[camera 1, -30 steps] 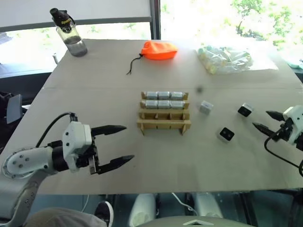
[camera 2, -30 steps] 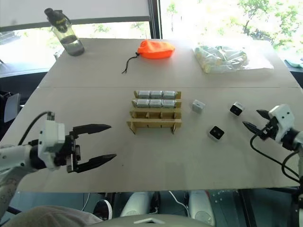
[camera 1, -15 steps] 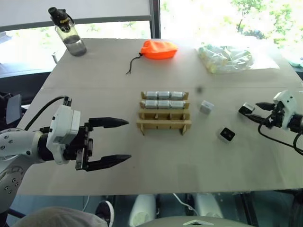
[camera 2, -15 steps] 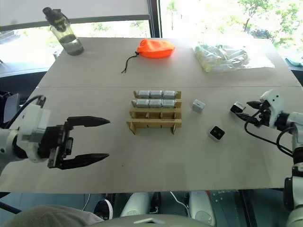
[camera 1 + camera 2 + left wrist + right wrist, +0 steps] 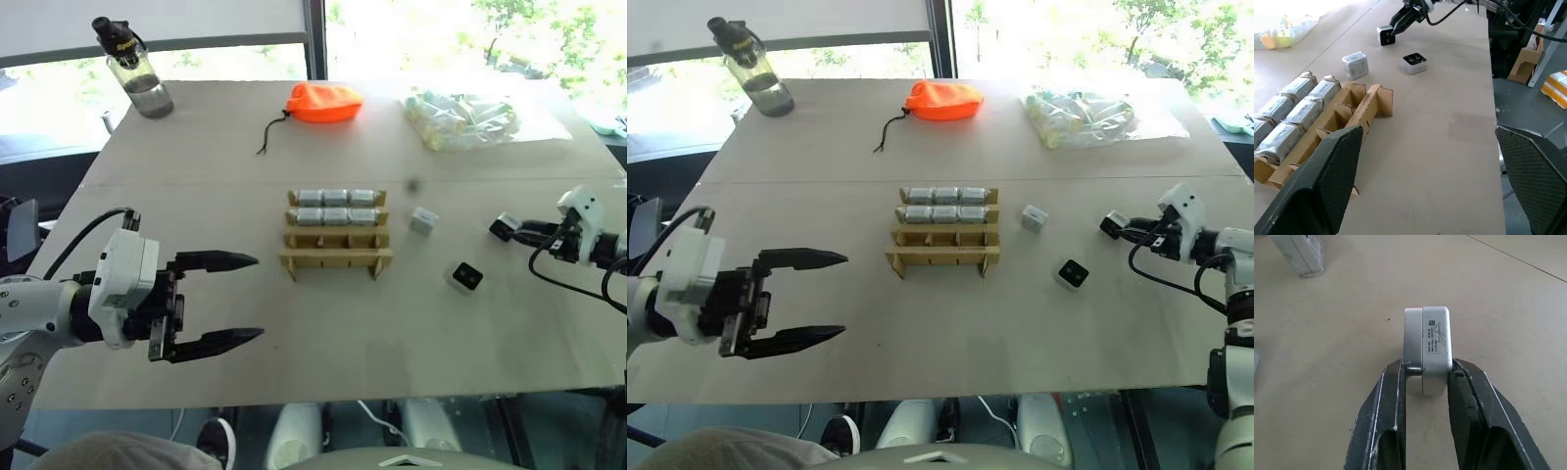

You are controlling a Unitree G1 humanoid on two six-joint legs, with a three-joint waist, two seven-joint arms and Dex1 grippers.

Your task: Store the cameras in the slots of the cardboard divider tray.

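The camera (image 5: 1427,347) I am after sits pinched between my right gripper's (image 5: 1426,382) two black fingers, which are closed against its silver sides, with most of its body standing out past my fingertips and its labelled edge facing my wrist. It rests on the table (image 5: 323,323) at the right side, well apart from the cardboard divider tray (image 5: 336,233). That tray stands mid-table, its two far rows filled with six wrapped cameras and its two near rows bare. Two more loose cameras lie between: a grey one (image 5: 423,220) near the tray and a black-faced one (image 5: 465,277) closer to me. My left gripper (image 5: 227,298) hangs wide open, holding nothing, over the table's left.
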